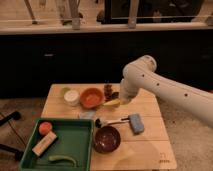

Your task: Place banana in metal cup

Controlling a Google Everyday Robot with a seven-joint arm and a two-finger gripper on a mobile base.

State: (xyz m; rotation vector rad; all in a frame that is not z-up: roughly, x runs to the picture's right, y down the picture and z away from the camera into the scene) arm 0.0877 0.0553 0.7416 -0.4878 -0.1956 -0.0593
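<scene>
My gripper (116,101) hangs from the white arm that reaches in from the right, high over the middle of the wooden table (150,146). It is shut on the small yellow banana (112,104), which sticks out to the left well above the tabletop beside the orange bowl (91,98). The metal cup (114,95) shows only as a small dull grey shape right behind the banana, mostly hidden by the gripper. Whether the banana touches the cup I cannot tell.
A white cup (71,97) stands left of the orange bowl and a small dark brown object (107,89) right of it. A dark bowl (107,139), a brush (111,121) and a blue sponge (135,123) lie in front. The green tray (75,150) holds an orange ball (45,128), a block (45,143) and a green pod (62,159).
</scene>
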